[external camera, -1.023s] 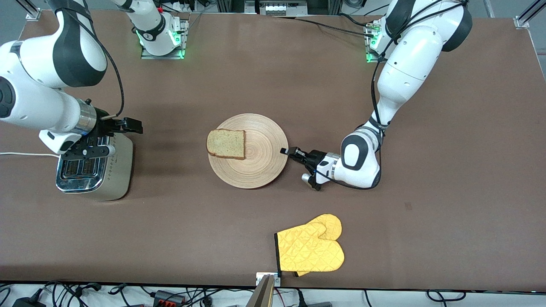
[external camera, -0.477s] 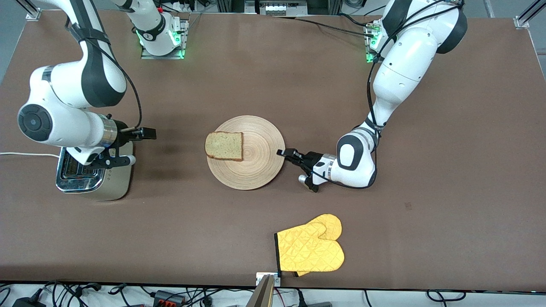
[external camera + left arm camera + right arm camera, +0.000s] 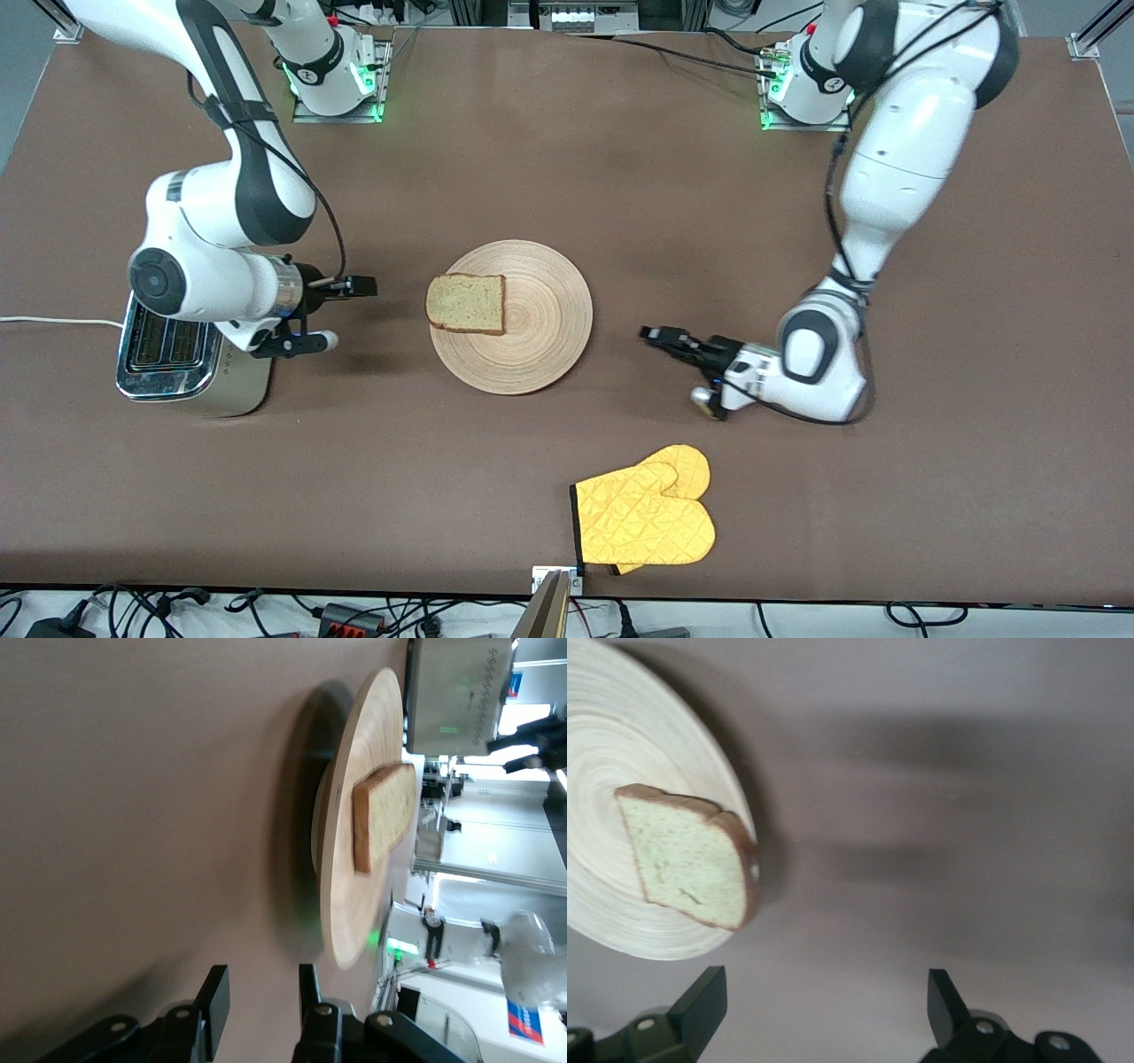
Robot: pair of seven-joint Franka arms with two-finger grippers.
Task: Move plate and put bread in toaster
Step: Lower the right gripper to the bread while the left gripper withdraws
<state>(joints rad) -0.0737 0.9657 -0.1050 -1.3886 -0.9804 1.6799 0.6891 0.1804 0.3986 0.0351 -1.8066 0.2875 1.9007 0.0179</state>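
Bread (image 3: 466, 302) lies on plate (image 3: 511, 315) at mid-table, overhanging the rim toward the toaster (image 3: 182, 357), which stands well apart at the right arm's end. Right gripper (image 3: 341, 312), fingers spread wide, hangs btwn toaster & plate. Left gripper (image 3: 660, 338), fingers narrowly parted & empty, sits low near plate's rim toward the left arm's end. Yellow mitt (image 3: 644, 517) lies nearer the camera than plate.

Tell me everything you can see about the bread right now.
The bread is one squarish slice, light brown crumb with a darker crust, intact and untoasted. It lies flat on the plate, at the rim toward the right arm's end of the table, one edge just overhanging. Only the plate touches it. The right gripper, open, hangs between toaster and plate, facing the slice. The left gripper, open, sits apart from the plate toward the left arm's end of the table.
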